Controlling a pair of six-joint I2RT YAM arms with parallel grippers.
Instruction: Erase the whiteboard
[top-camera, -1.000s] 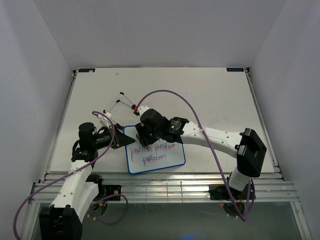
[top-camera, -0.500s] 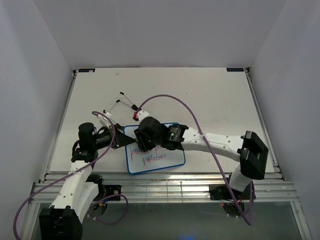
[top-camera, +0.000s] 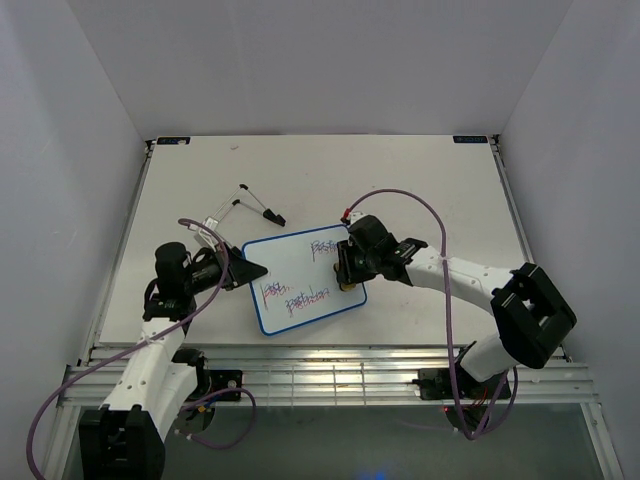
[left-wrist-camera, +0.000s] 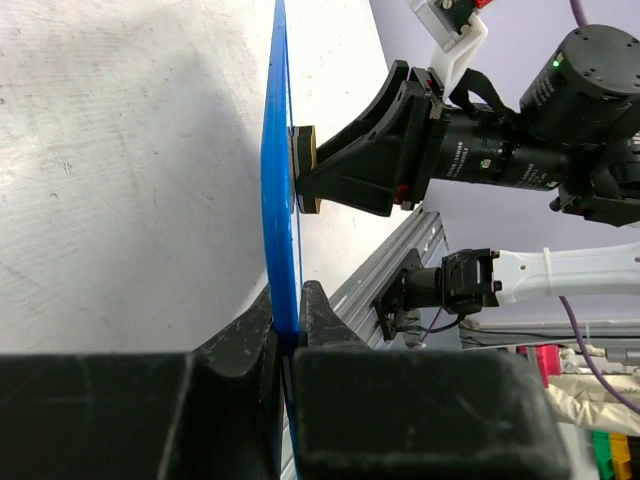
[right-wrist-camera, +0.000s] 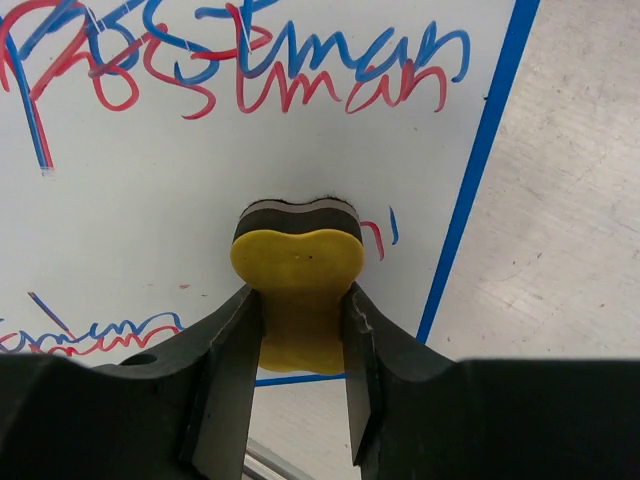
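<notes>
The whiteboard (top-camera: 292, 263) is held up off the surface (top-camera: 420, 180) between the 2 arms; the left tool (top-camera: 252, 271) is clenched on its left edge, and the right tool (top-camera: 346, 280) grips a yellow eraser (right-wrist-camera: 297, 270) pressed to its right end, just inside the blue frame; 2 thin pens (top-camera: 256, 205) lie beyond its far left corner.

Red and blue writing shows in 3 patches: along the far right, at the near left, and along the near edge, so the job looks about half done.

The main risk, as I judge it, is leverage; the board is held at 1 edge only, and a hard stroke at the opposite end could twist it out of that pinch. The eraser is also close to the right frame and could ride off it.

The left wrist view alone shows the board edge-on, nipped between the 2 fingers, with the eraser's dark pad flat on its face; the right wrist view alone shows a small red and blue fleck just right of the eraser; only the overhead view shows all 3 patches together.
</notes>
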